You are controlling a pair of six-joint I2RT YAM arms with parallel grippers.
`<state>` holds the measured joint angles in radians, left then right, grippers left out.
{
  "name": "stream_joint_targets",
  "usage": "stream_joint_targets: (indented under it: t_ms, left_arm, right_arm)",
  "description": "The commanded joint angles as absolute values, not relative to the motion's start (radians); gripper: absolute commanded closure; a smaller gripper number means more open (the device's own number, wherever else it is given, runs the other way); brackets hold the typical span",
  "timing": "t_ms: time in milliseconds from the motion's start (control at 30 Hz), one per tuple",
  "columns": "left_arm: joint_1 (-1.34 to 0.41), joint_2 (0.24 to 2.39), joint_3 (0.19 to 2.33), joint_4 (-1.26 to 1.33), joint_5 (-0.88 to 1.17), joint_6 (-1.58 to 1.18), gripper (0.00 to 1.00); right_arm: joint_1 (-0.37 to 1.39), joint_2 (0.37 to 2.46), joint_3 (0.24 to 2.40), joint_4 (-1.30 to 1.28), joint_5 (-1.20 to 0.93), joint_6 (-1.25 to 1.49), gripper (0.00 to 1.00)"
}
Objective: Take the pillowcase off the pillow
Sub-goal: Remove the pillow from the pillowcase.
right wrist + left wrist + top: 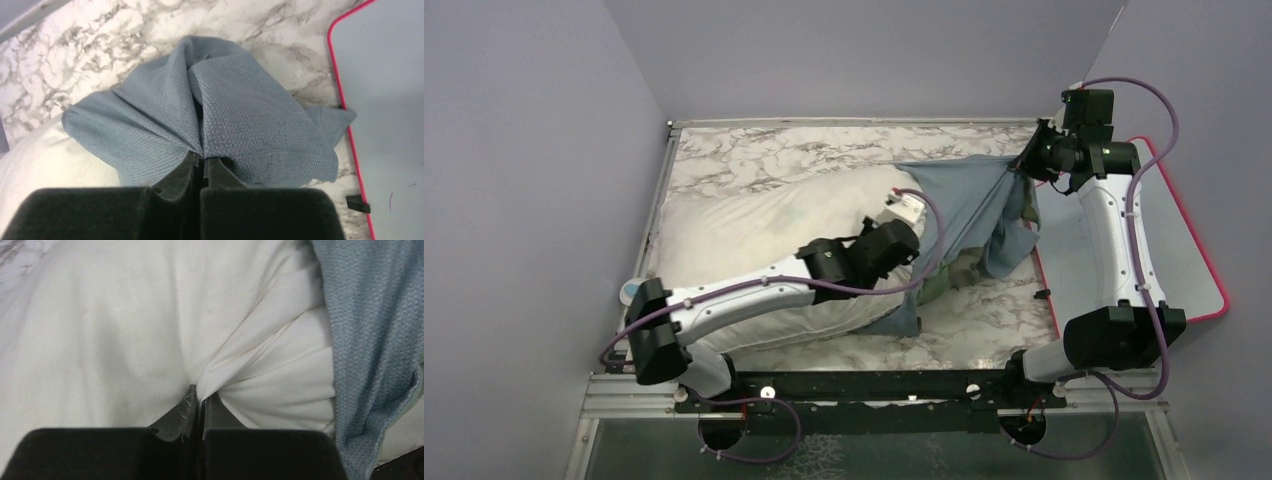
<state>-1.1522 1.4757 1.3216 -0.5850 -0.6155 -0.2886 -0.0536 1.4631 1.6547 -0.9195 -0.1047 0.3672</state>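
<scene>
Both grippers are pressed together on fabric. The left gripper [200, 396] pinches a fold of the white pillow [754, 225], and creases fan out from its closed fingertips across the white cloth. The right gripper [202, 161] is clamped on a bunched ridge of the grey-blue pillowcase [969, 200], with the cloth draping away on either side of its fingertips.

The pillow lies slantwise across the left half of the marble-patterned worktop [754, 150], one end near the left edge and the other reaching toward the middle. The left arm stretches over it from the near left corner. The pillowcase sits at the pillow's right end and is drawn taut from there up toward the far right corner, where the right gripper holds it lifted. Its lower folds hang loose, showing some olive and cream on the underside, and one blue corner rests on the worktop just beside the pillow's near side. In the left wrist view the grey-blue weave lies against the white cloth to the right of the pinch. A pink-rimmed whiteboard [1184, 240] lies along the right edge.
</scene>
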Motion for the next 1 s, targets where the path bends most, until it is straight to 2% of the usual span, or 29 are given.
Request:
stream_joint_targets:
  t_ms: [0,267,633,767,967]
  left_arm:
    - [-1.001,1.211,1.270,-0.667,-0.722,-0.353,1.00]
    - [-0.951,1.059,1.269,-0.659,-0.734,-0.364,1.00]
    - [-0.943,1.058,1.317,-0.640,-0.716,-0.374,1.00]
    - [-0.943,1.013,1.315,-0.640,-0.766,-0.384,1.00]
    - [-0.943,1.029,1.320,-0.618,-0.717,-0.379,1.00]
  right_arm:
    - [-0.066,1.518,1.805,-0.901,0.059,0.367,0.99]
    - [-0.066,1.552,1.829,-0.887,0.018,0.377,0.99]
    - [-0.065,1.605,1.958,-0.946,0.179,0.332,0.99]
    - [-0.068,1.631,2.006,-0.975,0.309,0.305,0.99]
    - [-0.069,1.606,1.943,-0.927,0.050,0.349,0.99]
